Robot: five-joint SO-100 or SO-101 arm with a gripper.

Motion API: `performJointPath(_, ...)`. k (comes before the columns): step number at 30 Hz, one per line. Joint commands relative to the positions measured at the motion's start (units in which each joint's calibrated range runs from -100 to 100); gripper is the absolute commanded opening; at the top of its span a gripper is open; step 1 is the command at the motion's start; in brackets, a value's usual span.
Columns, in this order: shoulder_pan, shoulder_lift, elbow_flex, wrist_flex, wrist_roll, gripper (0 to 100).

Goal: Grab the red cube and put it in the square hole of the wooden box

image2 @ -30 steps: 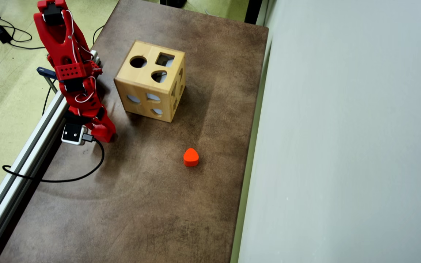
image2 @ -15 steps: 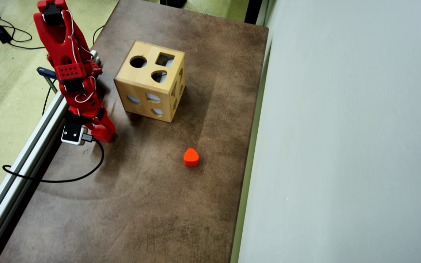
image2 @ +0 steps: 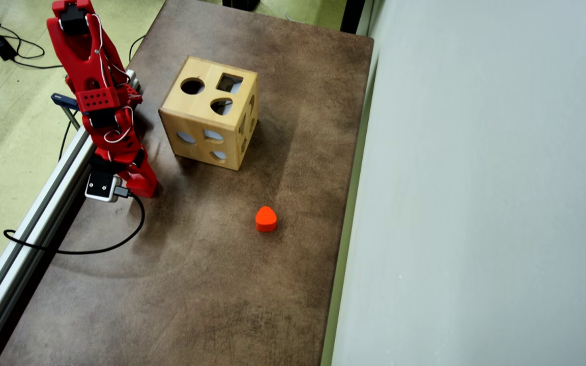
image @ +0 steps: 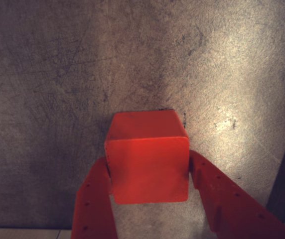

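Note:
In the wrist view the red cube [image: 149,164] sits between my two red fingers. The left finger [image: 96,199] and the right finger [image: 217,194] each touch a side of it. My gripper [image: 149,167] is shut on the cube, low over the brown table; I cannot tell whether the cube is lifted. In the overhead view my gripper [image2: 140,184] is near the table's left edge and hides the cube. The wooden box [image2: 206,119] stands to its upper right, with the square hole [image2: 229,83] in its top face.
A small red rounded block [image2: 266,218] lies on the table [image2: 196,284] right of the gripper. A metal rail [image2: 33,218] and a black cable [image2: 94,249] run along the left edge. A pale wall [image2: 476,203] bounds the right side.

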Motion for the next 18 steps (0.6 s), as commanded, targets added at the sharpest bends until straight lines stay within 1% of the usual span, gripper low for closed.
performJointPath(1, 0.23, -1.08, -2.05, 0.3, -0.15, 6)
performJointPath(5, 0.31, -1.76, -2.14, 0.38, -0.15, 6)
performJointPath(12, 0.31, -8.38, -2.05, 0.87, -0.34, 6)
performJointPath(15, 0.31, -11.27, -2.32, 4.57, -2.54, 6)
performJointPath(18, 0.23, -15.94, -5.45, 11.08, -5.81, 6)
